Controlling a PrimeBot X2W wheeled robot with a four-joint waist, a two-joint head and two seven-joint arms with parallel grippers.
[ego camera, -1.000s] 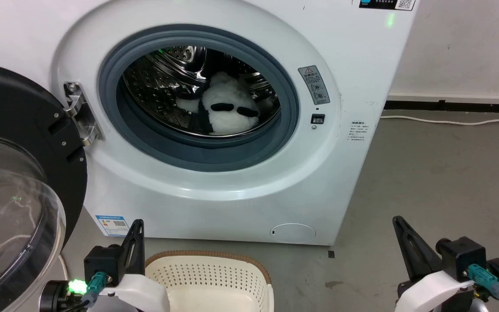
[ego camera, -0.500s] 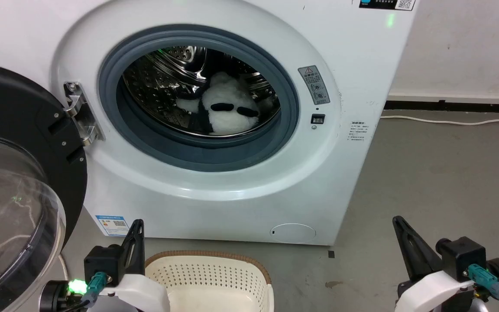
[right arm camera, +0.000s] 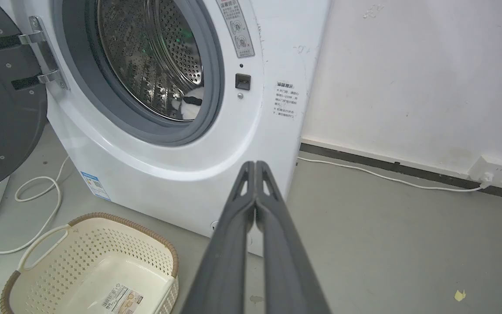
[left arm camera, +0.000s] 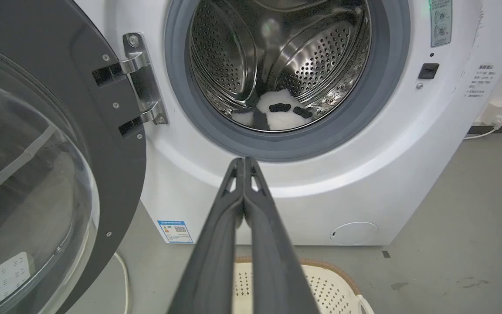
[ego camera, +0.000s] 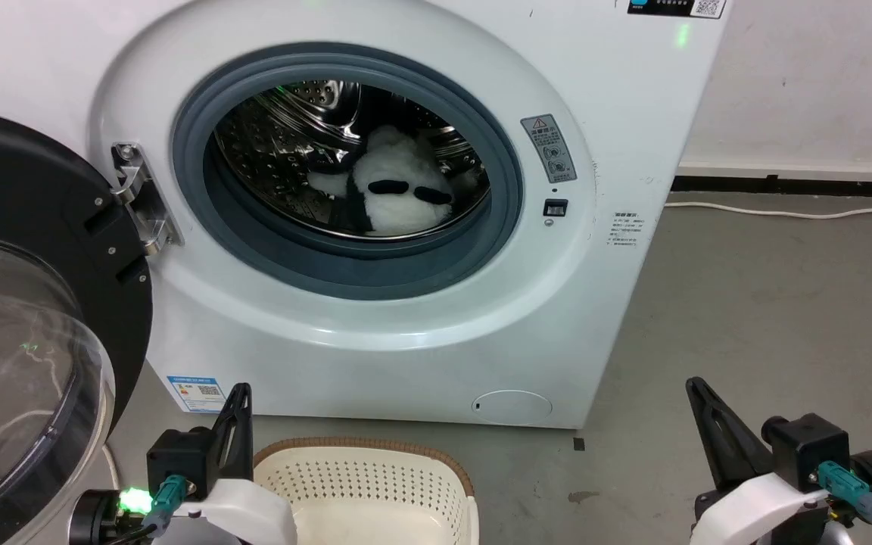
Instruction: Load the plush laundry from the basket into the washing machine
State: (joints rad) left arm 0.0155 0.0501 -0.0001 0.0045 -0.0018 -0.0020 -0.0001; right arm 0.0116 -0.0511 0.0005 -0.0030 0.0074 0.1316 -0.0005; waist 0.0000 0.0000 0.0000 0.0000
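White and black plush toy (ego camera: 398, 193) lies inside the washing machine (ego camera: 375, 333); the basket (right arm camera: 116, 250) is empty. My left tool (left arm camera: 244, 162) and right tool (right arm camera: 255, 165) are both pressed shut and hold nothing. The door (ego camera: 27, 219) stands open near my left tool; a careless lift could hit it.

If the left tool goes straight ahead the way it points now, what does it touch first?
The left tool would likely meet the white front of the washing machine, around the lower edge of its grey door seal; depth is unclear.
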